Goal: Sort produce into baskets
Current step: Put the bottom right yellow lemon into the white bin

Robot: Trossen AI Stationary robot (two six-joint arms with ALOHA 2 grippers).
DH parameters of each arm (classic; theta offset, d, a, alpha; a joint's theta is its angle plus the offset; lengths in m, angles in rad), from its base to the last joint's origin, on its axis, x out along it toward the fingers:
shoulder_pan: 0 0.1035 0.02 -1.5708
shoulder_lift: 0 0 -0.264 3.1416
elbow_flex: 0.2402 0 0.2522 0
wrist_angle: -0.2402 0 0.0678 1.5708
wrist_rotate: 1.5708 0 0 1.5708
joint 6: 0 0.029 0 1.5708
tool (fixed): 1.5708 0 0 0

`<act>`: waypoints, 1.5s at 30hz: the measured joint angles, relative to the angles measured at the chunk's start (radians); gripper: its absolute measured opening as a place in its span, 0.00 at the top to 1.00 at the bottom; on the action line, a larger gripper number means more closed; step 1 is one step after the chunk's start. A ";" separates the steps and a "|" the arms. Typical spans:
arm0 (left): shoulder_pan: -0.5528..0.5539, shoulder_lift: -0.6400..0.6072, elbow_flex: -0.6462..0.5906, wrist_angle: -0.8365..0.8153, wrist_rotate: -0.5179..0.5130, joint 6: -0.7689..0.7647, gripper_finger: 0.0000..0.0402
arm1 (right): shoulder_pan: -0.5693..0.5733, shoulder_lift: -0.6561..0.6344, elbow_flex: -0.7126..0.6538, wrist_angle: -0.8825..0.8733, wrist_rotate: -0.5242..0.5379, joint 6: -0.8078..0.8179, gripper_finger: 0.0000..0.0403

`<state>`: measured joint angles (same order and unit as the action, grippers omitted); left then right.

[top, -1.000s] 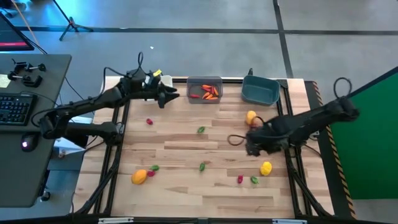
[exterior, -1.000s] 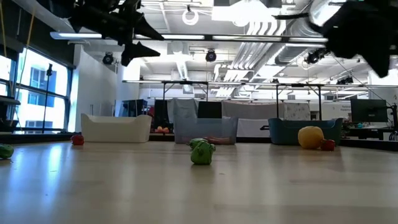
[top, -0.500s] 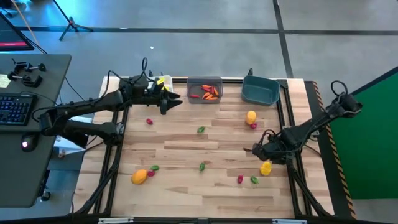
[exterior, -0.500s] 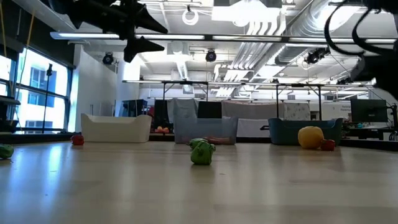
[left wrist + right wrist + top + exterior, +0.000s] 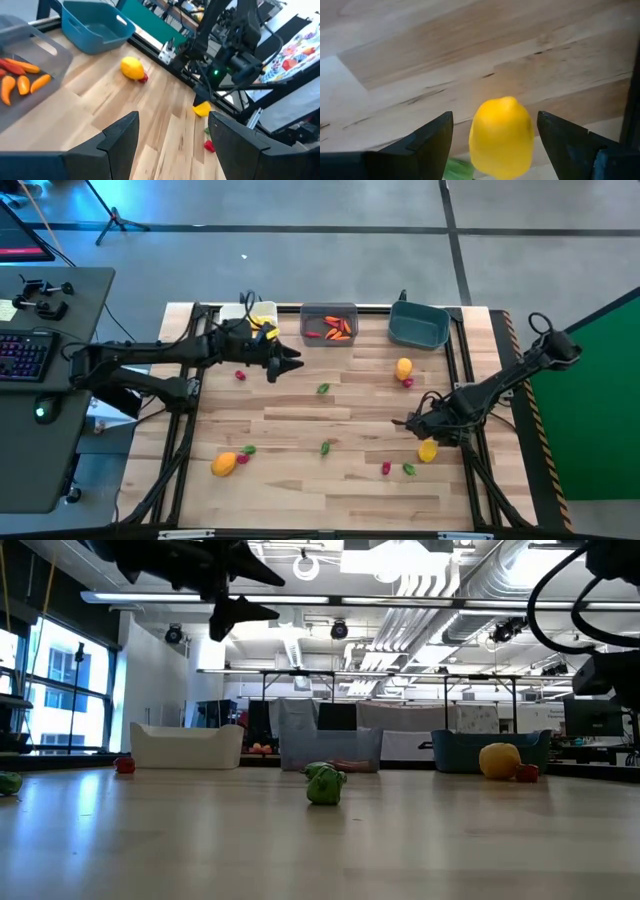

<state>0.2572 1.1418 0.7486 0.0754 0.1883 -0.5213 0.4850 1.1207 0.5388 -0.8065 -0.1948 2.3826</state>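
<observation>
My right gripper [image 5: 492, 150] hangs over the yellow fruit [image 5: 501, 136], fingers [image 5: 427, 145] spread either side, nothing grasped yet.

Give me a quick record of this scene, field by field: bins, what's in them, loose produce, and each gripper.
bins: white bin, grey bin, teal bin, along the far edge
grey bin contents: small orange and red peppers
teal bin contents: nothing visible
left gripper: open, empty, above the table
right gripper: open, straddling yellow fruit, not closed
loose: orange fruit
</observation>
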 joint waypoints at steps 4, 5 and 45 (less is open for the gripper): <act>-0.024 0.028 0.000 0.000 -0.018 -0.001 0.45 | 0.000 0.011 0.000 -0.013 -0.015 0.003 0.31; -0.026 0.035 0.000 -0.001 -0.020 0.000 0.45 | 0.000 0.015 0.000 -0.011 -0.016 0.003 0.31; 0.009 0.032 0.002 0.058 0.053 -0.001 0.45 | 0.014 0.000 0.190 -0.043 -0.094 -0.455 0.76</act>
<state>0.2660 1.1736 0.7502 0.1329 0.2409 -0.5220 0.4991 1.1202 0.7291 -0.8492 -0.2886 1.9276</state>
